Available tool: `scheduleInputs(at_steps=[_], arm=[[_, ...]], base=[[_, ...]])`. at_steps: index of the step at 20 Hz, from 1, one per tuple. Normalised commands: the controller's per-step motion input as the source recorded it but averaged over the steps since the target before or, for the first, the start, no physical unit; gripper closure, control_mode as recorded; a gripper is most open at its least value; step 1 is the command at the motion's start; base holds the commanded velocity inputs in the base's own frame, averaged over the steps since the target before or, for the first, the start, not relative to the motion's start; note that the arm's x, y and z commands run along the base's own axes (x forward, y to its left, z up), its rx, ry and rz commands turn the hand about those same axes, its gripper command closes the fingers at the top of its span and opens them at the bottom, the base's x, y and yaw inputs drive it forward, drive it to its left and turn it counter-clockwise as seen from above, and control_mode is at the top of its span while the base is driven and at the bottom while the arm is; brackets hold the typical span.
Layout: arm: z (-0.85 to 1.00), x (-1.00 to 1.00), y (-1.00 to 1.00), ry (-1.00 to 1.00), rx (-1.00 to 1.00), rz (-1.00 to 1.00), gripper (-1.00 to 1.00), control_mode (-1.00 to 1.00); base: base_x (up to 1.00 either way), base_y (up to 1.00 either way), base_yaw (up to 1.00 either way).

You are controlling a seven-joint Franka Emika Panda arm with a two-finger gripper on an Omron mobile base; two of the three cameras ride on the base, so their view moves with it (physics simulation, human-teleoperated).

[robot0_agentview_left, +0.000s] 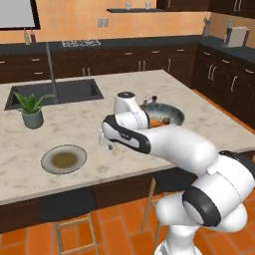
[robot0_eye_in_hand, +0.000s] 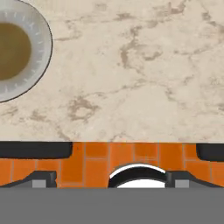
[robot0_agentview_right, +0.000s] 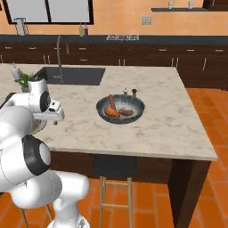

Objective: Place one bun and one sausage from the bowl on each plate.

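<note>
The dark blue-grey bowl (robot0_agentview_right: 140, 107) sits right of centre on the island, holding two sausages (robot0_agentview_right: 126, 112) and an orange-brown bun (robot0_agentview_right: 112, 113). My arm hides part of the bowl (robot0_agentview_left: 177, 113) in the left base view. The grey-rimmed olive-brown plate (robot0_agentview_left: 63, 159) lies near the island's front left edge, with nothing on it; it also sits in the hand view's upper left corner (robot0_eye_in_hand: 38, 52). The pale grey plate is hidden or out of view. My gripper (robot0_eye_in_hand: 111, 181) hangs open over bare marble between plate and bowl, close to the front edge (robot0_agentview_left: 109, 145), with nothing between its fingers.
A potted plant (robot0_agentview_left: 31, 108) stands by the sink (robot0_agentview_left: 55, 92) at the back left. Salt and pepper shakers (robot0_agentview_right: 129, 92) stand just behind the bowl. Stools (robot0_agentview_right: 116, 167) are tucked under the island's front edge above the orange tile floor.
</note>
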Motion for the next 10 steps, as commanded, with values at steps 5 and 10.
scheduleInputs(at_steps=[5, 10], arm=[[0.00, 0.00, 0.00, 0.00, 0.00, 0.00, -1.00, 1.00], [0.00, 0.00, 0.00, 0.00, 0.00, 0.00, -1.00, 1.00]], base=[[0.78, -1.00, -0.05], [0.09, -1.00, -0.11]])
